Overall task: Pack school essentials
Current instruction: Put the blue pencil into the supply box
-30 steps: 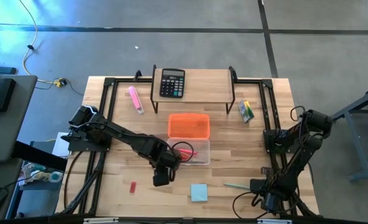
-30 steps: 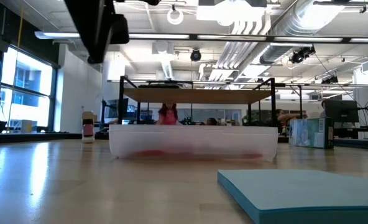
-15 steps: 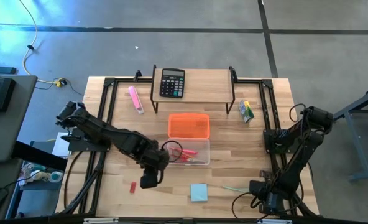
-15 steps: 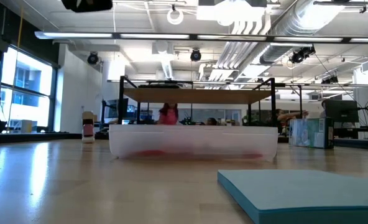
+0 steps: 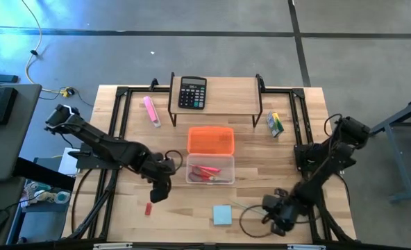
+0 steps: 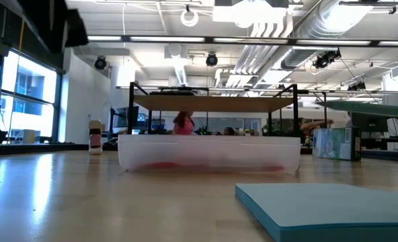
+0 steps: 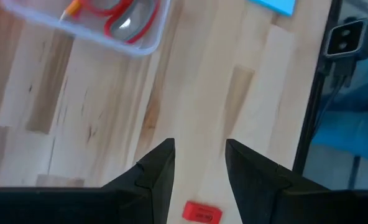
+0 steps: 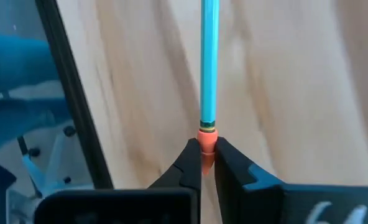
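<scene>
pencil: right gripper [image 8: 201,163] is clamped on its eraser end; the light blue pencil [image 8: 207,59] sticks out ahead of the fingers, lifted near the front right of the table [image 5: 289,149]. i judge it light and stiff, but held by the tip it could swing or slip; a grip nearer the middle looks safer.
eraser: one, red [image 7: 202,213], on the wood just past the left gripper [image 7: 199,163], whose fingers stand apart with nothing between them. small, light, probably grippy; best pinched across its short sides.
pad: one, light blue [image 5: 222,214], flat near the front edge. soft stack, thin; take it by an edge.
box: one clear box [image 5: 210,169], with scissors [image 7: 123,15] and something red and thin inside.
lid: one, orange [image 5: 210,140], behind the box.
pack: one, yellow [image 5: 274,123], far right.
others: one calculator [image 5: 192,92], one pink bottle [image 5: 151,110].
</scene>
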Robot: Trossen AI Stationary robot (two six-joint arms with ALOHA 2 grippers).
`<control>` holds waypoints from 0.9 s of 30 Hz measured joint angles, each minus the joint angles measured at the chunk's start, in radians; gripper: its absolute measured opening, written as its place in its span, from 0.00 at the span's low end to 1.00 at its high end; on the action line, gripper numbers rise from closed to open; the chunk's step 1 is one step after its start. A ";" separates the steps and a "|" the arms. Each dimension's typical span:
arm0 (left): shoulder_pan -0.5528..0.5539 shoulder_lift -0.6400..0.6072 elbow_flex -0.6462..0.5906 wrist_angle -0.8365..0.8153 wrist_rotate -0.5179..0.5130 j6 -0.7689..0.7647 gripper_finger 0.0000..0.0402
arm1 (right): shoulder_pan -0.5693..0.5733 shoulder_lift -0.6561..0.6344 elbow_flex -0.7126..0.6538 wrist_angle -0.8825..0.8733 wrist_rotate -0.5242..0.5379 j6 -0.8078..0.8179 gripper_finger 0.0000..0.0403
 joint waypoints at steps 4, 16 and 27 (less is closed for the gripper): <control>0.000 -0.052 -0.103 0.057 0.000 -0.036 0.33 | -0.104 0.000 0.001 0.029 -0.010 -0.077 0.02; 0.029 -0.124 -0.262 0.059 0.025 -0.055 0.33 | -0.411 -0.001 0.121 -0.031 -0.094 -0.328 0.02; 0.198 -0.125 -0.272 0.051 0.056 0.089 0.33 | -0.651 -0.002 0.257 -0.168 -0.131 -0.406 0.02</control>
